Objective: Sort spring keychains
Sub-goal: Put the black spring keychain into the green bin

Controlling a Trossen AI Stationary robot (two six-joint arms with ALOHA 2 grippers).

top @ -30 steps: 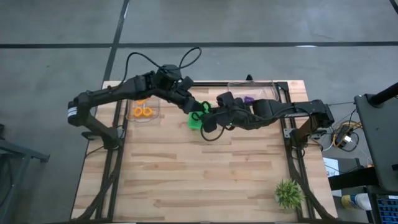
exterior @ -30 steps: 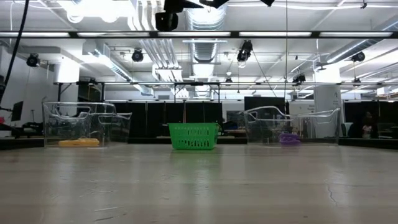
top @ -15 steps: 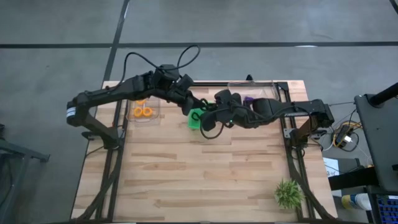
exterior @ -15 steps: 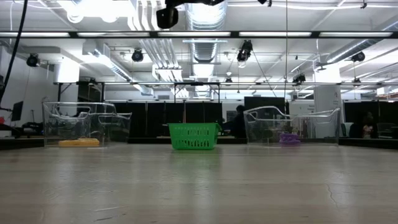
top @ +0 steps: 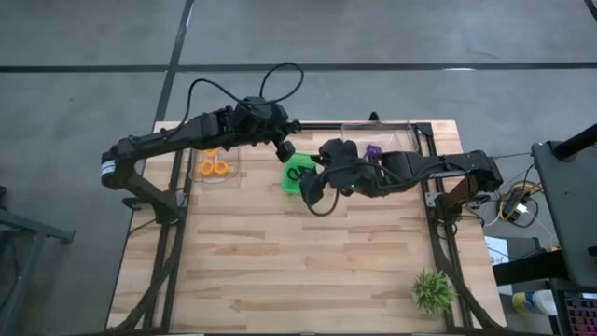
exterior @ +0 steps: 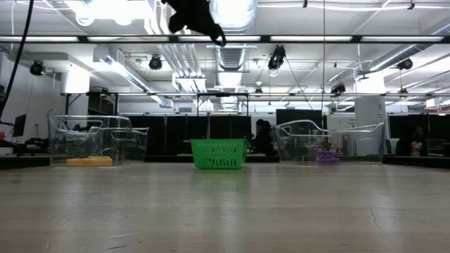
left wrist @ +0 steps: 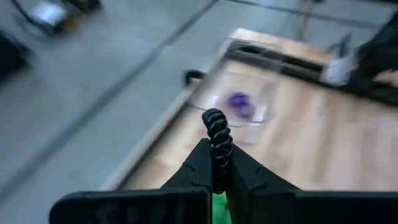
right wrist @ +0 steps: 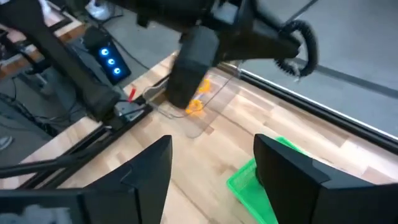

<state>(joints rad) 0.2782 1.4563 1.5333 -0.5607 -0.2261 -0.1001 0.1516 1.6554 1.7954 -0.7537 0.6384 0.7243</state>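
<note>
A black spring keychain (left wrist: 216, 127) is held up above the table by my left gripper (left wrist: 217, 154), which is shut on it. That gripper (top: 284, 147) hangs just far-left of the green basket (top: 297, 175). My right gripper (right wrist: 212, 147) stands open and empty at the basket's right side (top: 312, 187). Orange-yellow spring keychains (top: 215, 166) lie in the clear bin at the far left. A purple one (top: 373, 149) lies in the clear bin at the far right. My left gripper pinches the black keychain's lower coils (left wrist: 220, 150) between its two fingers. The fingers slant down toward the table's right. The free coiled end (left wrist: 213, 118) sticks out past the fingertips, clear of the basket and the table.
A spiky green plant (top: 434, 291) stands at the table's near right corner. The near half of the wooden table (top: 298, 271) is bare. In the low view a person (exterior: 262, 136) shows in the room behind the basket (exterior: 219, 153).
My left gripper has drawn back from my right gripper over the basket, toward the table's far edge. Its fingers now reach down into the top of the low view. My right gripper has stayed by the basket.
</note>
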